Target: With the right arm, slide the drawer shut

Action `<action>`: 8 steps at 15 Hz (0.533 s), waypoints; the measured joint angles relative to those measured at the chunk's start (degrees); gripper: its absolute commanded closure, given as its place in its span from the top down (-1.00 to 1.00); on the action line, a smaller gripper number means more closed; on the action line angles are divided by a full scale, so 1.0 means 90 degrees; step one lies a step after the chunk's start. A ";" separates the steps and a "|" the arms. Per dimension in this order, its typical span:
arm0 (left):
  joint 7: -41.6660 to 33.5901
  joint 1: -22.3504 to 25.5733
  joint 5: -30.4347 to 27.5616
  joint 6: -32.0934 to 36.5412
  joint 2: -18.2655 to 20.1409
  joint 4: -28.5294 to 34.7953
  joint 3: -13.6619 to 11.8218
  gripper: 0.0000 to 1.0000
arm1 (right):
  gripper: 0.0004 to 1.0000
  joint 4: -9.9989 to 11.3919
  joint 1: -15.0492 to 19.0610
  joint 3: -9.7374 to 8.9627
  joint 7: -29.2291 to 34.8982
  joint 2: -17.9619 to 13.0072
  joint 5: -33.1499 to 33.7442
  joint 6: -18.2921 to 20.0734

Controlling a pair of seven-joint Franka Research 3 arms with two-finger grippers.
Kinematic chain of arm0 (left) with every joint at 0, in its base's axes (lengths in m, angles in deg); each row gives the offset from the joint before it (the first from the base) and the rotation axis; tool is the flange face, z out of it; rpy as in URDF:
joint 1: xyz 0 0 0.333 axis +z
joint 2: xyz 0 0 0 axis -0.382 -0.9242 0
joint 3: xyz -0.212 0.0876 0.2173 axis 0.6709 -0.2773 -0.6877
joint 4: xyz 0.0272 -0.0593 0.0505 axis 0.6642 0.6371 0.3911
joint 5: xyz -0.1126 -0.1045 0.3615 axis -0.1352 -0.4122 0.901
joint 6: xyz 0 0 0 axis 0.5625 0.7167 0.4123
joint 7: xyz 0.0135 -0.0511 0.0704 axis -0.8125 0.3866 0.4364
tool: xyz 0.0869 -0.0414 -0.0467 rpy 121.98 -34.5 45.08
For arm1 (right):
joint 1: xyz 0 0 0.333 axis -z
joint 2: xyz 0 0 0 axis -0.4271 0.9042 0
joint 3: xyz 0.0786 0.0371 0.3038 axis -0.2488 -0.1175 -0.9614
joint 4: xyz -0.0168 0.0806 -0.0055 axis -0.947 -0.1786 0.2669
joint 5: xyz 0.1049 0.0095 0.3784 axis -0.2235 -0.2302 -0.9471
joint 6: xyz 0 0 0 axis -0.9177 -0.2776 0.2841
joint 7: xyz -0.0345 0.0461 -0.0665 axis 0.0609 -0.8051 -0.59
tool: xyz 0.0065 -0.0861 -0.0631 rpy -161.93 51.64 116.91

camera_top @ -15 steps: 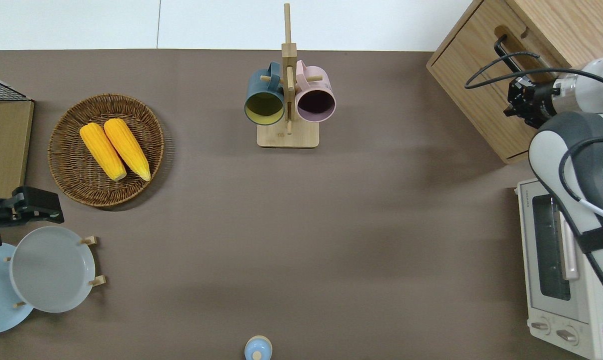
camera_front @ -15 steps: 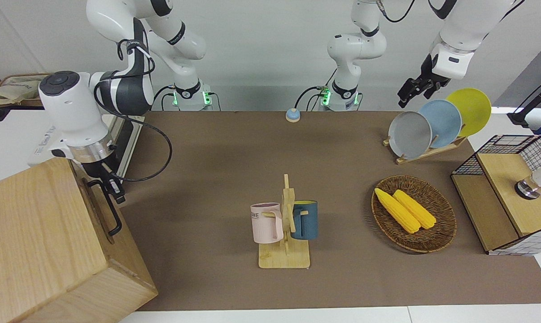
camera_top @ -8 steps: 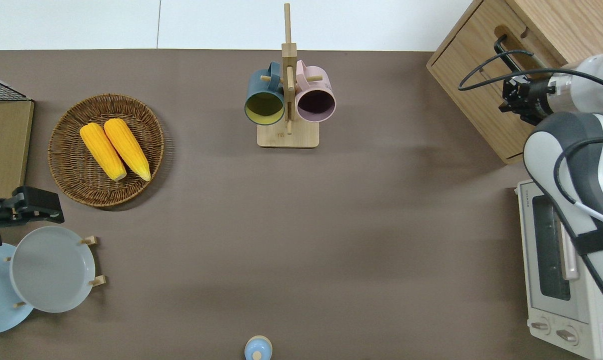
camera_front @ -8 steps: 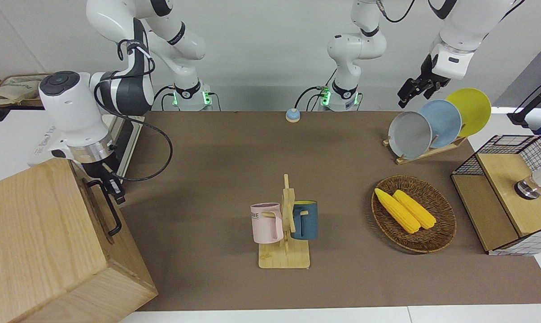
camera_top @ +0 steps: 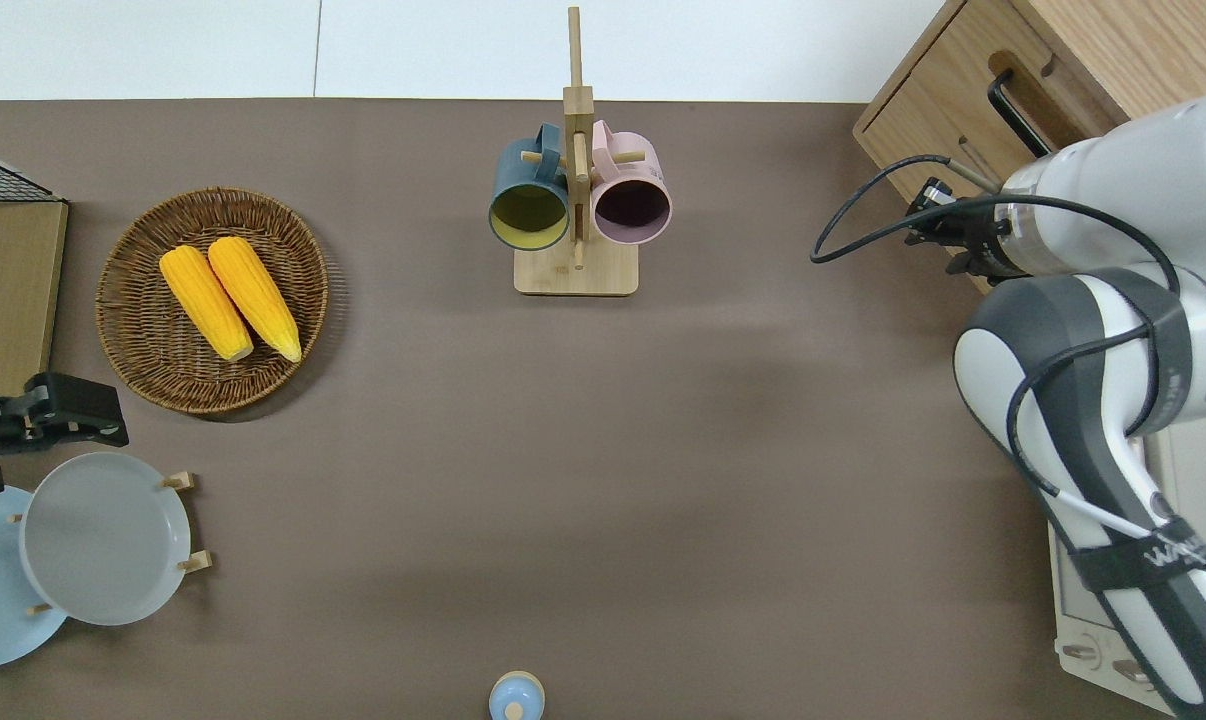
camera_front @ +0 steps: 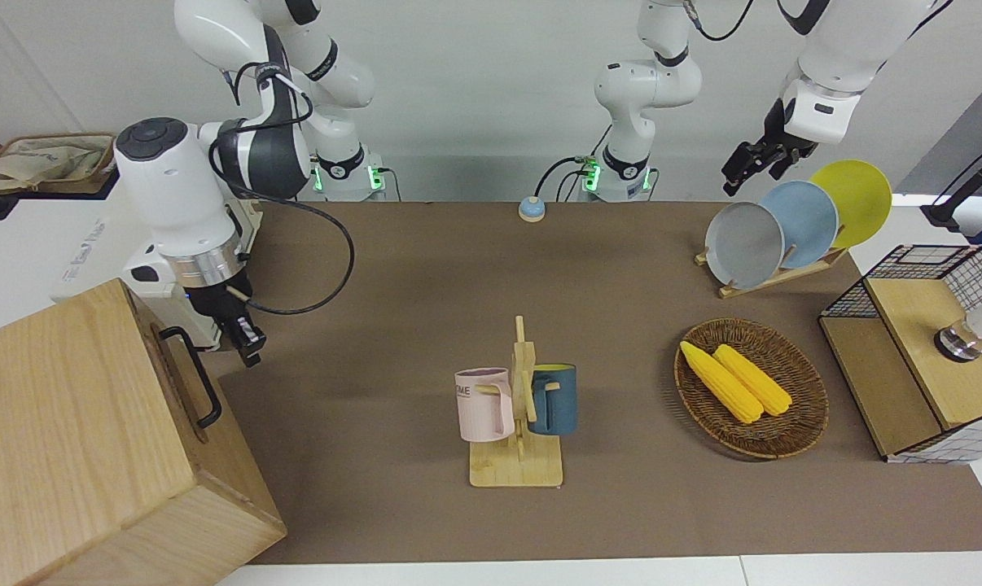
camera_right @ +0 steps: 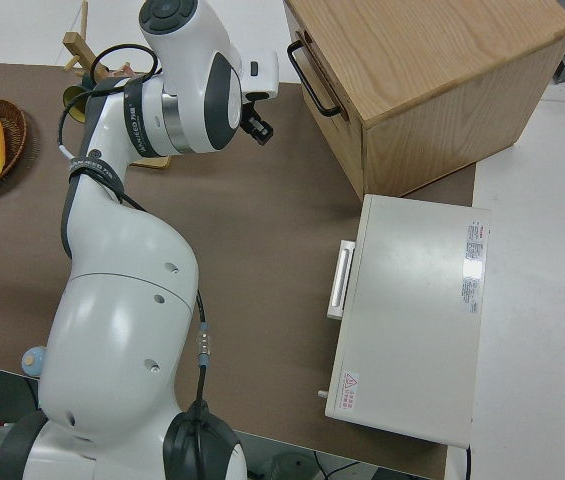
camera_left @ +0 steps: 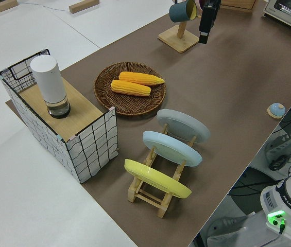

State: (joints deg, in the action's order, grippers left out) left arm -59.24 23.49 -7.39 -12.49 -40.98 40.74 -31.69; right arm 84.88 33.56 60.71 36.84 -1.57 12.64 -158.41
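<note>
The drawer with its black bar handle now sits flush in the wooden cabinet at the right arm's end of the table. The right gripper, a second ago at the handle, has drawn back toward two o'clock in the front view and holds nothing; its finger opening cannot be told. The closing looks done. The left arm is parked.
</note>
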 measured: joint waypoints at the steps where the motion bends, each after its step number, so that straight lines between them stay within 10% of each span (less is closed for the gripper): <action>1: 0.0000 0.0000 0.0000 0.0000 0.0000 0.0000 0.0000 0.99 | 0.96 0.0038 -0.0043 0.0003 -0.0161 -0.0095 0.0001 0.0141; 8: 0.0000 0.0000 0.0000 0.0000 0.0000 0.0000 0.0000 0.99 | 0.96 0.0382 -0.0328 0.0092 -0.2332 -0.0895 -0.0001 0.1255</action>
State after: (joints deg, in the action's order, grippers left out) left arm -59.24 23.49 -7.39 -12.49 -40.98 40.74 -31.69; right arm 88.32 30.61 61.53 15.85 -9.63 12.62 -147.12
